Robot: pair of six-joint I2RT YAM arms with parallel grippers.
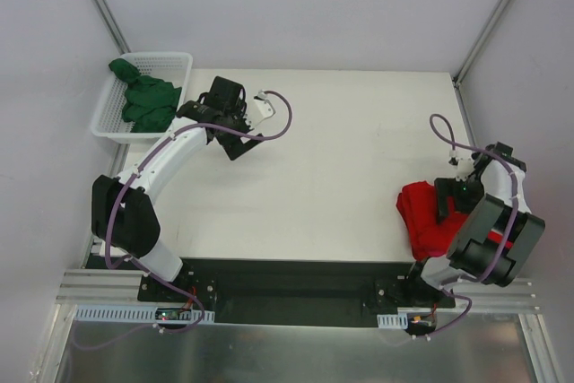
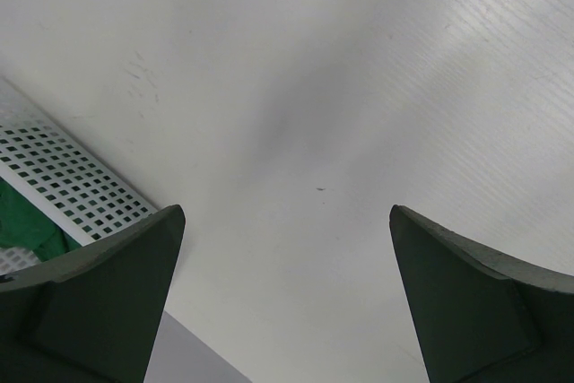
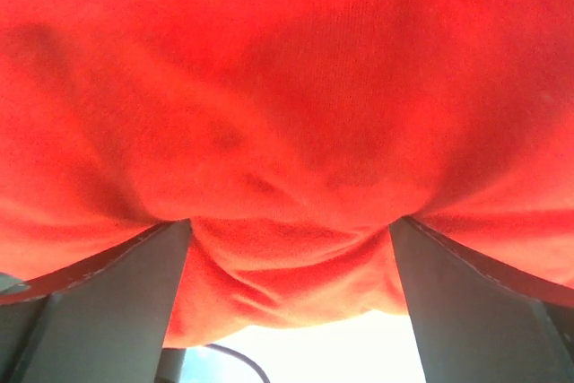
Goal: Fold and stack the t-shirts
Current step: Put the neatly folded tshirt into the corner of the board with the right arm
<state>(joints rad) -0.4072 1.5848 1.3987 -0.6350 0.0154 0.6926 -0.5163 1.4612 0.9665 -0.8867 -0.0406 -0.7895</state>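
Evidently folded already: red t-shirt [image 1: 417, 217], lying in a compact bundle on the table [image 1: 341, 150] toward its near right corner, partly hidden under the right arm. Close up in the right wrist view, mostly that red t-shirt [image 3: 287, 87], creased and bulging down between the two fingers. Down on the bundle, on the side nearest the table's right edge, right gripper [image 1: 451, 196], jaws spread wide, cloth lying between them but not pinched. Still unfolded: dark green t-shirt [image 1: 143, 103], crumpled inside a white mesh basket [image 1: 176, 59] just off the table's far left corner, one end draped up toward the basket's far rim. Just inside that same far left corner of the table, left gripper [image 1: 235, 143], beside the basket and apart from the green cloth, jaws spread wide over bare white table [image 2: 314, 87]. At the left edge of the left wrist view, a strip of the basket's perforated wall [image 2: 72, 177] and a scrap of the dark green t-shirt [image 2: 27, 226]. Off the left wrist, a purple cable [image 1: 285, 114] looped above the table's far left part.
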